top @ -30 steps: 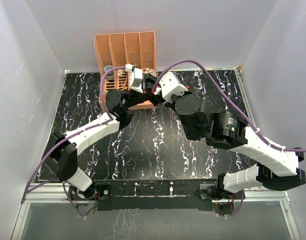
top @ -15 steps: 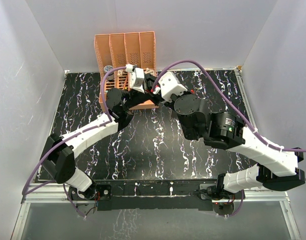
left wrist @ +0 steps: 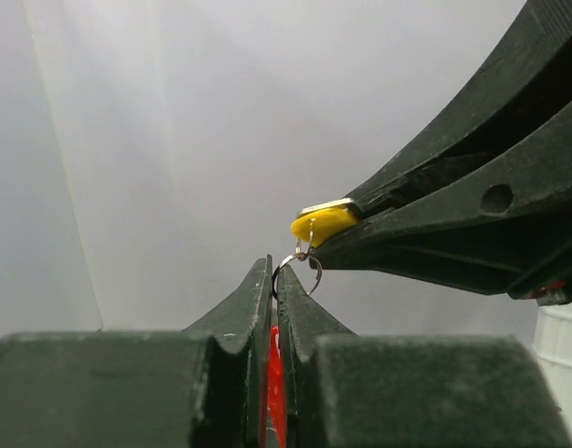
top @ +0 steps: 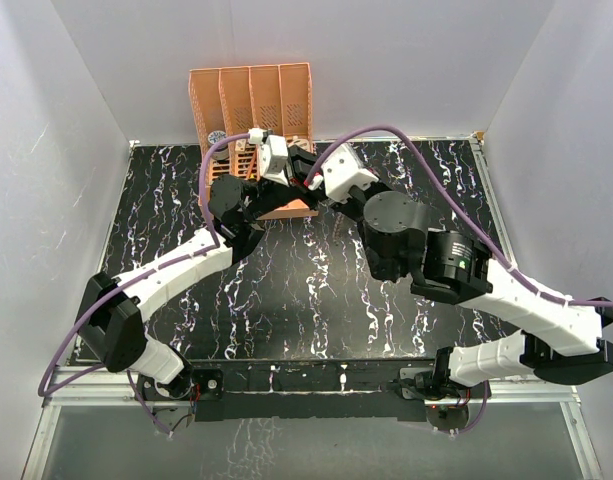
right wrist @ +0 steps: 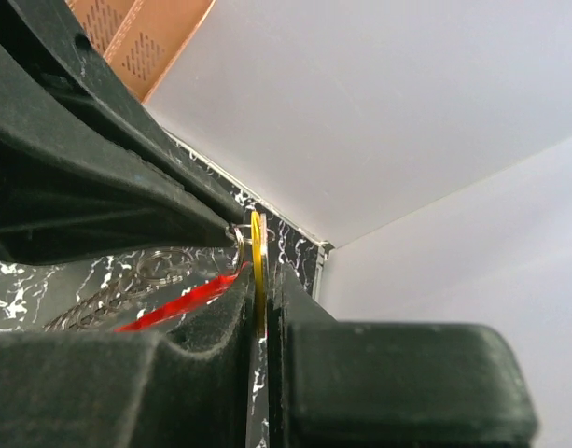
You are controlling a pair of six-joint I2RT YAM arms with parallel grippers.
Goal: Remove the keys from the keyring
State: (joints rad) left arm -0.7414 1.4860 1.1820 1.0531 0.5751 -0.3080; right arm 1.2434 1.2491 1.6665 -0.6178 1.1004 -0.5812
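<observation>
- Pressing the left pincer together on the keyring, the red tag hanging free beneath, with the wire poking out just past the tips.
- Pinching the key flat in the right pincer, closed on its two faces, leaving only the rounded yellow head showing.
- Holding both in the air toward the table's 12 o'clock edge, in front of the orange rack; gripping with both arms, so favouring neither as nearer.
- Lying at 1 o'clock from the left pincer's tips in the left wrist view, just beside them, hooked onto the wire.
- Running the key's long axis roughly from 8 to 2 o'clock there, in line with the right pincer; standing edge-on, 12 to 6, in the right wrist view.
- Judging the coming move as turning on that short link: pulling straight toward 1 o'clock likely only tightening the wire, so probably needing a feed around the coil.
- Showing thin, bright, springy-looking wire, smooth glossy yellow on the key, flat hard red on the tag, matte black on both pincers.
</observation>
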